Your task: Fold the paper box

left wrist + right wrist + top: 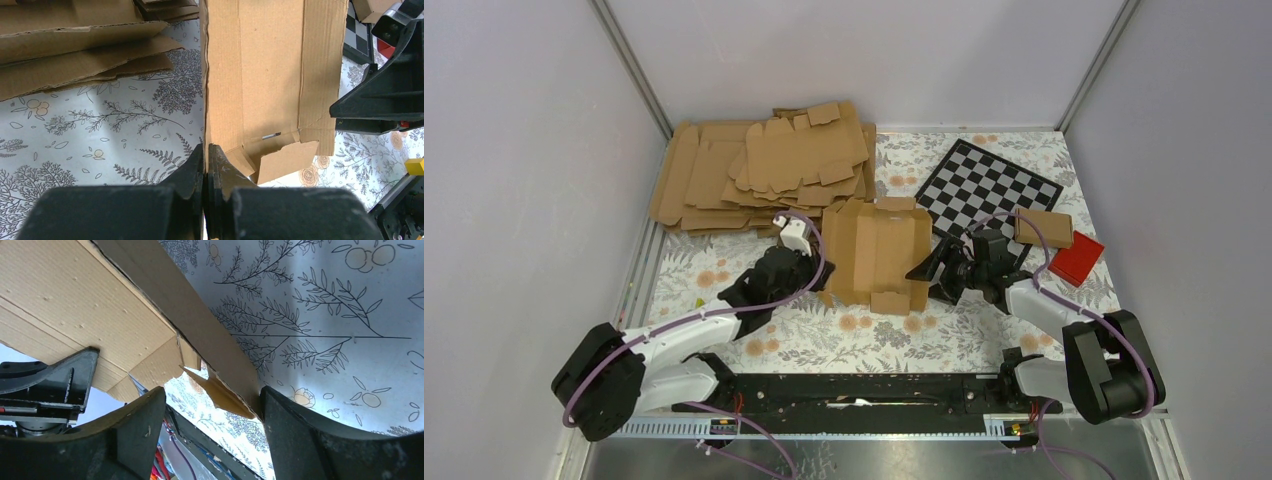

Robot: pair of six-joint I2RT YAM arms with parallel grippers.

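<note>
The paper box lies mid-table on the floral cloth, a partly creased brown sheet with its long axis running near to far and tabbed flaps at both ends. The left arm reaches in low from the near left. The left gripper is closed tight on the raised left side panel at its near corner, which the left wrist view shows edge-on. The right arm comes in from the right. The right gripper stands wide, its fingers straddling the box's right edge without clamping it. The stack of card sheets sits far left, with the checkerboard and red block far right.
</note>
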